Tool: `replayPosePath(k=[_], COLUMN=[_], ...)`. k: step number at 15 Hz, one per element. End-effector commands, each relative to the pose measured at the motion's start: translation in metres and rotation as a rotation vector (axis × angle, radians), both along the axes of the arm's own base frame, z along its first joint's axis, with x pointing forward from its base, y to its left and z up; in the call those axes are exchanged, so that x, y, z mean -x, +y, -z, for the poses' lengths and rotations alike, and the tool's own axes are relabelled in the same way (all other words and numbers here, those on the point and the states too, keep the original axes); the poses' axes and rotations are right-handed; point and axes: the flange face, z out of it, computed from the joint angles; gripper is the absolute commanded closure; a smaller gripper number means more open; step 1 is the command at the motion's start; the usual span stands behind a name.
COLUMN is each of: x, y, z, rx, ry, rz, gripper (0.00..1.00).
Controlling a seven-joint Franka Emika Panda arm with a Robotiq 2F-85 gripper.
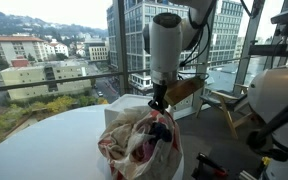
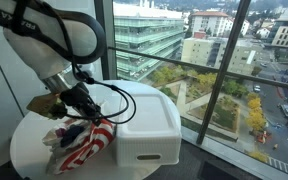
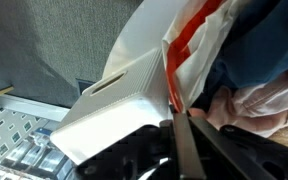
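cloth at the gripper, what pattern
Red and white stripes on the cloth, best in the second exterior view.

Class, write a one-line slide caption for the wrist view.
Shut tool grips red-and-white cloth beside a slotted white box.

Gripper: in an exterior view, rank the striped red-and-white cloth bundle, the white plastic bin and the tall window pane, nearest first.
1. Striped red-and-white cloth bundle: right under the gripper.
2. White plastic bin: beside the bundle.
3. Tall window pane: beyond the bin.
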Motion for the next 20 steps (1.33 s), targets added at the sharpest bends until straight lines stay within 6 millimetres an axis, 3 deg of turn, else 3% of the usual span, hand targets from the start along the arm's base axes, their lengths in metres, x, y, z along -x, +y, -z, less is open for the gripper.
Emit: replayPosePath(k=[1, 10, 12, 17, 20], x=[-0.005, -0.008, -0.016, -0.033, -0.035], y=[0.006, 0.007, 0.013, 0.057, 0.066], z=[0.019, -0.034, -0.023, 0.026, 0.048], rx=[-0.061, -0.014, -0.1, -0.274, -0.362], ry=[0.092, -0.087, -0.071, -0.059, 0.006], rz=[-0.046, -0.116, -0.181, -0.356, -0.446], gripper=[0.99, 0.99, 0.99, 1.0, 1.0])
